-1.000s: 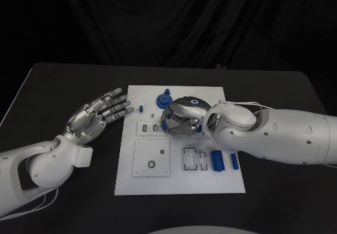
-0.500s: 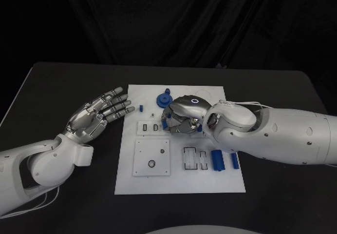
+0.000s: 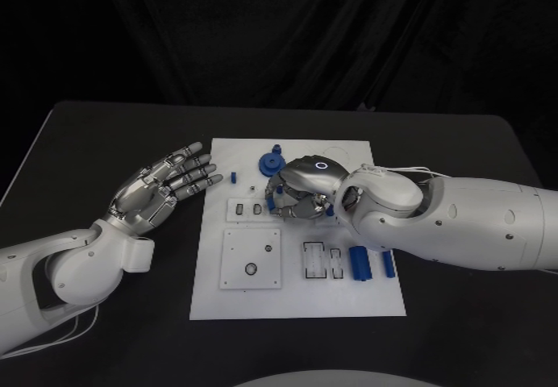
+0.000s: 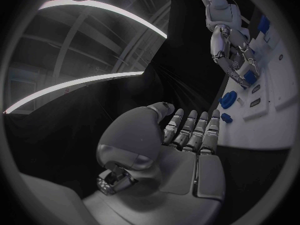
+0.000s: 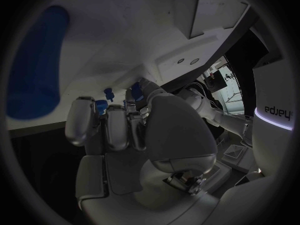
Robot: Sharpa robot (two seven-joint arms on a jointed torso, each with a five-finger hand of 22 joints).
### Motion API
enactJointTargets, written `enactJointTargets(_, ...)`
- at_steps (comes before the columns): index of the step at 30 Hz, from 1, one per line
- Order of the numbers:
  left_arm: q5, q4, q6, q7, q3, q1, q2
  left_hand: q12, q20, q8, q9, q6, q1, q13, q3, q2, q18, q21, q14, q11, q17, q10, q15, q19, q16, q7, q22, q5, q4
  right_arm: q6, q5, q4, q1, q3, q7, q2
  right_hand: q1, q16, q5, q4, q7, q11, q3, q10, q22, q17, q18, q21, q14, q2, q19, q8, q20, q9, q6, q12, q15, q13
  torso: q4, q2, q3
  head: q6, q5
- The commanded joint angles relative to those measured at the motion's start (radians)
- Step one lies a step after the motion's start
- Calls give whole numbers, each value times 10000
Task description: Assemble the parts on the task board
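Nearest the camera in the head view, the white task board [image 3: 297, 298] lies at the centre of the black table [image 3: 465, 339], its lower part bare. Right of centre on it, two blue cylinders [image 3: 360, 264] lie side by side, next to a pair of narrow black-outlined slots [image 3: 321, 262]. To their left sits a square white block [image 3: 251, 260] with an oval recess. The left arm enters from the lower left of the frame and rises to the left hand [image 3: 160, 189], which hovers over the table just left of the board, palm up, fingers straight and spread, holding nothing. The right arm sweeps in from the right edge, bulky and bent, and ends in the right hand [image 3: 302, 193] at the board's middle, turned downward with its fingers curled in over a small blue part [image 5: 101, 105] at their tips; whether they grip it I cannot tell. Beyond that hand, toward the upper centre, a blue gear [image 3: 271, 165] rests on the board, and a small blue peg [image 3: 233, 178] lies left of it.
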Motion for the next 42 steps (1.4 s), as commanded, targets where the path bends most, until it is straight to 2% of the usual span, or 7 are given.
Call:
enactJointTargets(1, 37, 2, 187, 760, 5, -21, 11, 48, -10, 29, 5, 25, -87, 8, 65, -22, -83, 42, 24, 59, 14, -20, 52, 40, 60, 73, 4, -32, 0, 387, -130, -49, -77, -37, -386, 11, -188, -66, -322, 44, 37, 46, -97, -53, 63, 695, 156, -98, 440, -6, -44, -123, 50, -67, -248, -74, 48, 1553, 2, 3, 2, -20, 2)
enactJointTargets(11, 71, -26, 187, 720, 5, -24, 12, 50, -10, 28, 4, 20, -94, 8, 73, -23, -83, 43, 20, 65, 13, -19, 52, 40, 61, 78, 4, -33, 0, 482, -132, -77, -85, -37, -431, 20, -317, 139, -908, 90, 93, 31, -307, -90, 188, 880, 131, -32, 493, -56, 30, -664, 44, -469, -1268, -88, 39, 1525, 3, 4, 0, -62, 14)
enactJointTargets(22, 81, -72, 201, 695, 5, -30, 18, 50, -10, 28, 4, 20, -94, 8, 73, -23, -83, 43, 20, 65, 13, -19, 52, 40, 61, 78, 4, -33, 0, 410, -132, -90, -87, -37, -399, -13, -346, 86, -1146, 125, 100, 38, -419, -158, 163, 842, 148, -123, 468, -75, 0, -931, 50, -697, -1600, -129, 48, 1467, 1, 1, -5, -101, 18)
enactJointTargets(29, 81, -37, 176, 726, 5, -35, -13, 50, -10, 28, 4, 20, -94, 8, 73, -23, -83, 43, 20, 65, 13, -19, 52, 40, 61, 78, 4, -33, 0, -100, -132, -44, -87, -37, -75, -118, -381, 71, -1311, 172, 100, 42, -482, -187, 172, 833, 148, -139, 459, -102, -2, -1008, 54, -782, -1661, -146, 52, 1442, 2, 2, -1, -77, 82)
enactJointTargets(30, 81, -18, 154, 733, 6, -36, -26, 51, -10, 30, 5, 26, -104, 8, 85, -27, -84, 41, 26, 73, 14, -20, 52, 35, 81, 84, 3, -34, -4, -267, -132, -15, -87, -36, 37, -159, -441, 69, -1529, 250, 81, 31, -549, -221, 186, 832, 148, -141, 458, -146, 4, -1037, 53, -835, -1659, -168, 47, 1411, 2, 2, 1, -69, 93)
enactJointTargets(35, 78, 81, -99, 767, 7, -36, -102, 64, -10, 40, 9, 55, -109, 10, 104, -18, -85, 39, 28, 78, 15, -12, 52, 30, 94, 86, 2, -20, -5, -1003, 30, 228, -73, -33, 639, -443, -587, 97, -1782, 522, 51, 9, -701, -240, 238, 860, 137, -119, 466, -306, 29, -1049, 38, -929, -1562, -183, 29, 1389, 4, 2, 4, 119, 139)
enactJointTargets(42, -4, 480, -1105, 724, 10, -22, -366, 696, -41, 174, 55, 421, -236, 88, 368, -134, 8, 548, 839, 189, 198, 569, -26, 735, 1188, 219, 230, 157, -26, -1266, 1022, 901, 67, -33, 1384, -1192, -909, 128, -1818, 1234, 46, -7, -1084, -223, 315, 899, 116, -77, 464, -649, 37, -1085, -4, -1028, -1455, -169, 6, 1404, -20, -23, 23, 591, 281)
